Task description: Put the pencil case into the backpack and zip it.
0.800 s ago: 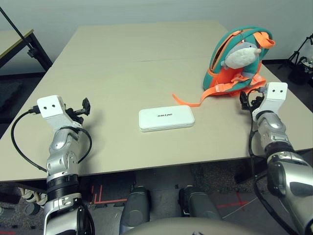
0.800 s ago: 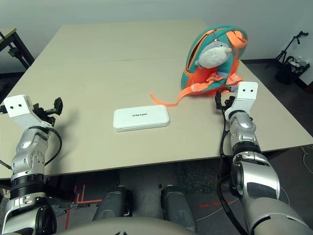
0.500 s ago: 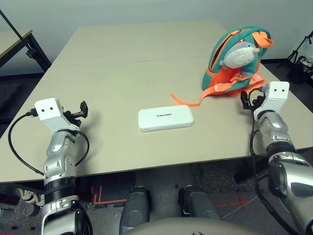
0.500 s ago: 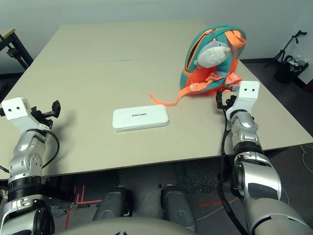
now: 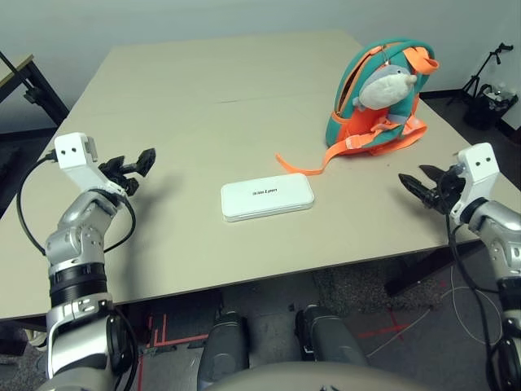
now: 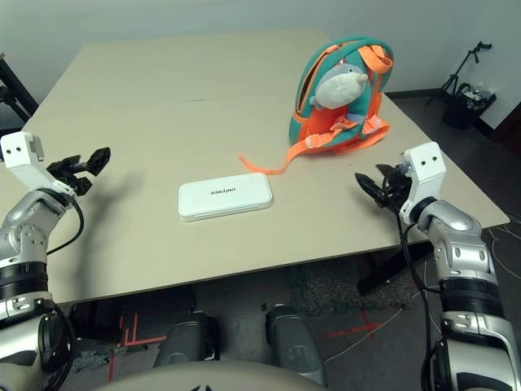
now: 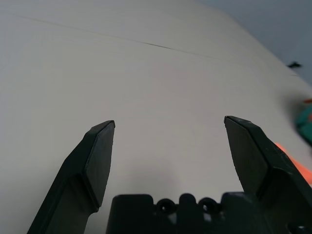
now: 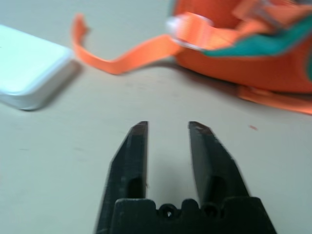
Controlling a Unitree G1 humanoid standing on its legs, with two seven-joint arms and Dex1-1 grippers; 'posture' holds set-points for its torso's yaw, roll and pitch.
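The white pencil case [image 5: 267, 198] lies flat on the table's near middle, its lettering facing up. The teal and orange backpack [image 5: 378, 106] stands at the back right with the grey-white plush toy [image 5: 384, 85] hanging on its front. My left gripper [image 5: 138, 163] hovers over the table's left side, wide open and empty, pointing toward the table's far side. My right gripper [image 5: 415, 183] is near the table's right front edge, below the backpack, its fingers [image 8: 139, 146] a narrow gap apart with nothing between them. The wrist view shows the case's corner [image 8: 29, 73] and the backpack's base [image 8: 243, 53] ahead of it.
A loose orange strap [image 5: 305, 165] trails from the backpack across the table toward the case. A seam [image 5: 244, 99] runs across the tabletop. Black stands [image 5: 487, 91] are on the floor at the right, and a dark frame [image 5: 32, 90] at the left.
My right gripper has drawn back from beside the backpack to the table's right front edge. My left gripper has swung up and inward. Case and backpack have stayed put; the camera shifted.
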